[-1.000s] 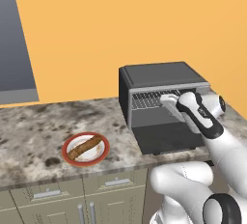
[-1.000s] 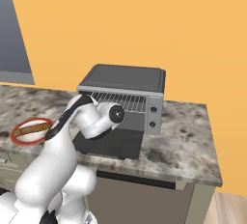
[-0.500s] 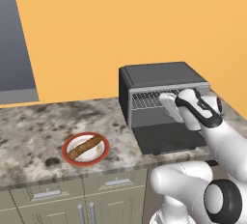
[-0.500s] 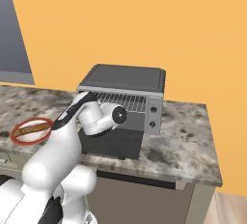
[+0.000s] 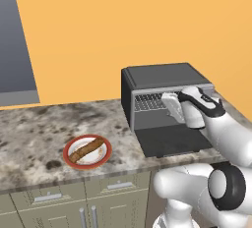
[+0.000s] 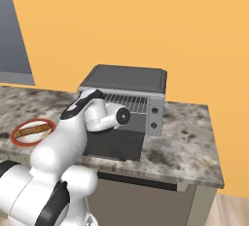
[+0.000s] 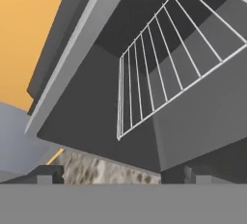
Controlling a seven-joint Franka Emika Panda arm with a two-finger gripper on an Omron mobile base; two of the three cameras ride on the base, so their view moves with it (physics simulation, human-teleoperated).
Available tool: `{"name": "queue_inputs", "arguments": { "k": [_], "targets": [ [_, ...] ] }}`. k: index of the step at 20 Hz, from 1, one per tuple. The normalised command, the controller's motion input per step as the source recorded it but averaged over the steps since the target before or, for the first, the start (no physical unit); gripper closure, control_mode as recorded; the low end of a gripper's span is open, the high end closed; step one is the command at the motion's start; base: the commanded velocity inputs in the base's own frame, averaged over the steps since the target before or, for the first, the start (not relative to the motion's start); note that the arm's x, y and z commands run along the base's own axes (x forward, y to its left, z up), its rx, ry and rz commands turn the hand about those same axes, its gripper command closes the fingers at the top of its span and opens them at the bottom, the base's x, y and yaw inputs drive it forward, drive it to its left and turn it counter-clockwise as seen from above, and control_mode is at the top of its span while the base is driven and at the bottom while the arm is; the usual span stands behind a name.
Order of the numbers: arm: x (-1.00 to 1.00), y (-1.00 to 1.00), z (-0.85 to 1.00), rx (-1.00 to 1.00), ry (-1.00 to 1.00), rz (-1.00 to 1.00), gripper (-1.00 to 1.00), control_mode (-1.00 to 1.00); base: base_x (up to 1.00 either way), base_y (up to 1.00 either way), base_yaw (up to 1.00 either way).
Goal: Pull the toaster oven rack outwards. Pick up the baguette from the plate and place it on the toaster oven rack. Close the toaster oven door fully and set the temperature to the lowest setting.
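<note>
Toaster oven (image 5: 165, 77) at centre right, door (image 5: 170, 141) folded down flat.
Rack (image 7: 159, 73) inside cavity; baguette (image 5: 87, 150) diagonal on plate (image 5: 101, 160), lower left.

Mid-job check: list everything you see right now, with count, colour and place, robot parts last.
toaster oven: one, dark grey with silver front frame, on the counter against the orange wall.
toaster oven door: one, dark, folded down flat in front of the oven.
rack: one, silver wire, inside the oven cavity.
knobs: two, dark, on the oven's right control strip.
plate: one, red-orange rim, on the counter left of the oven.
baguette: one, brown, lying on the plate.
counter: one, speckled grey stone, over grey-green cabinets.
gripper: one, white, at the oven opening.
</note>
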Motion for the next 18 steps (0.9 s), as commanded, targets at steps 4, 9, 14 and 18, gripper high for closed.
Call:
{"name": "queue_inputs", "arguments": {
  "k": [4,9,14,18],
  "targets": [
    [0.05,0.0,-0.3,0.0,-0.02,0.0,-1.0,-1.0,0.0,0.0,0.0],
    [0.06,0.0,-0.27,0.0,0.0,-0.03,-1.0,-1.0,0.0,0.0,0.0],
    [0.06,0.0,-0.11,0.04,0.0,-0.08,-1.0,-1.0,0.0,0.0,0.0],
    [0.25,-0.03,-0.01,0.08,0.0,-0.13,-1.0,-1.0,0.0,0.0,0.0]
  ]
}}
